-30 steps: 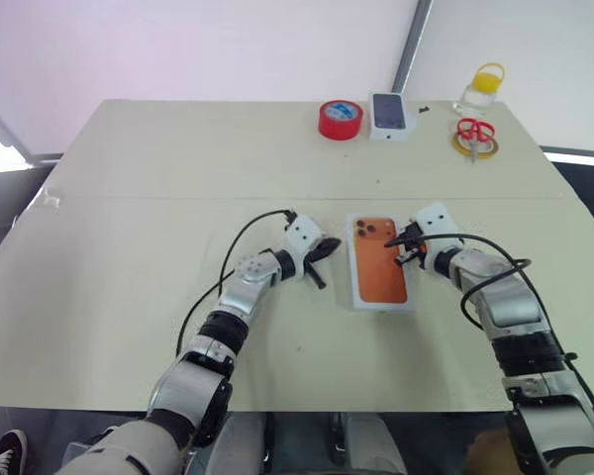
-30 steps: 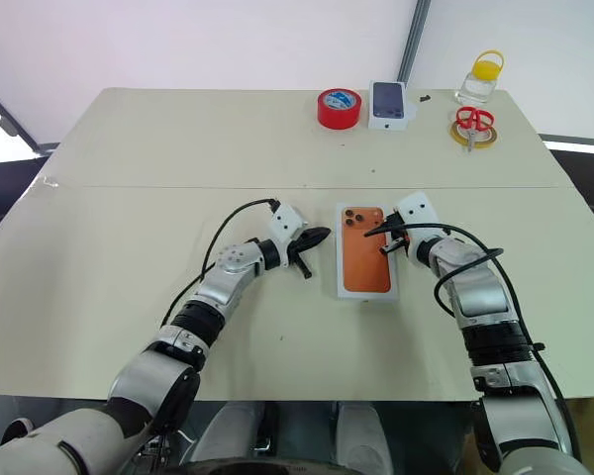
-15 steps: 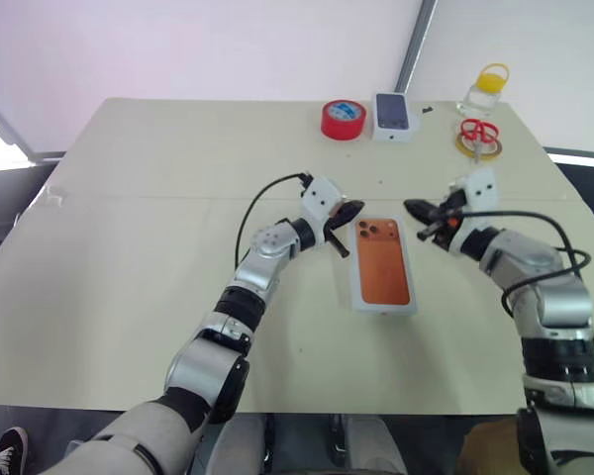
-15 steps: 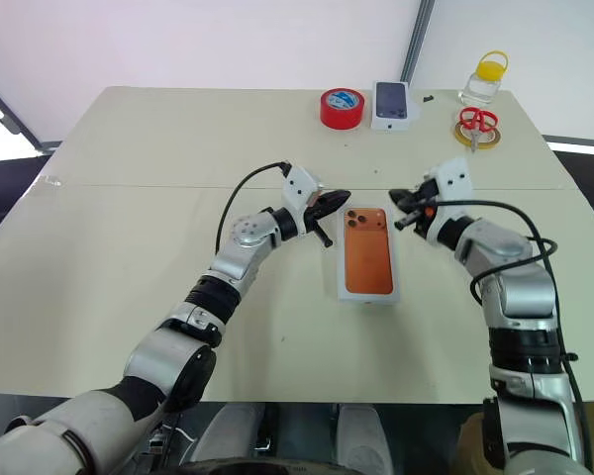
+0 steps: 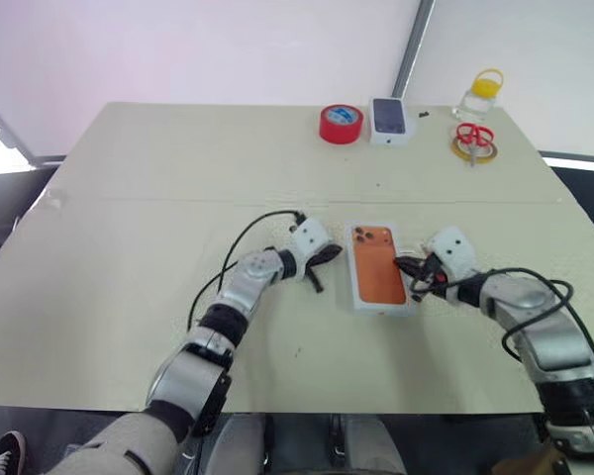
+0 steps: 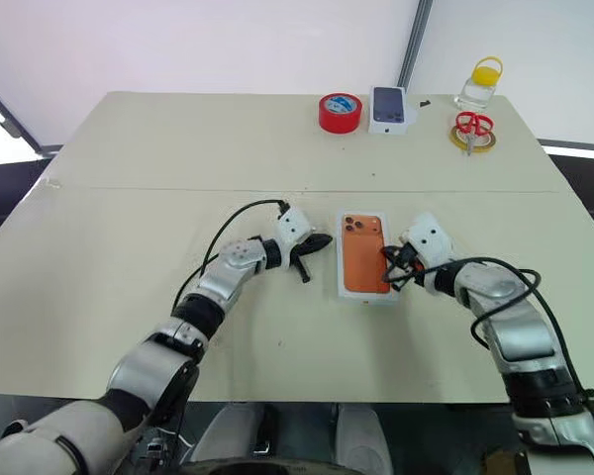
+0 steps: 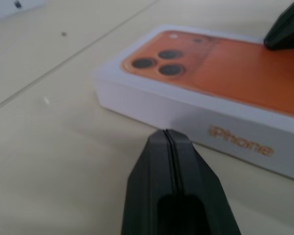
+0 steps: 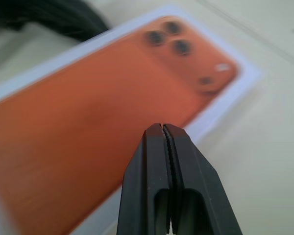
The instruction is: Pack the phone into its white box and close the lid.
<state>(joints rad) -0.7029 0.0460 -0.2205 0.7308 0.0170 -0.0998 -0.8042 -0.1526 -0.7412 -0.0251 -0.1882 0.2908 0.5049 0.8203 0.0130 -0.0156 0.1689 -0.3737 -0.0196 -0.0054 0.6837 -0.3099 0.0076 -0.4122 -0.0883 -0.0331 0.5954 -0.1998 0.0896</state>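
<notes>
Left fingers [image 5: 329, 253]: pressed shut, empty, just left of the white box.
White box [image 5: 412, 305]: mid-worktop [image 5: 129, 198], orange phone picture [image 5: 379, 268] facing up.
Right fingers [image 5: 404, 269]: shut, empty, tips over the box's right edge.

White box [image 5: 380, 279] flanked close by both pincers; table [image 5: 129, 247] elsewhere open except for things along the back.
</notes>
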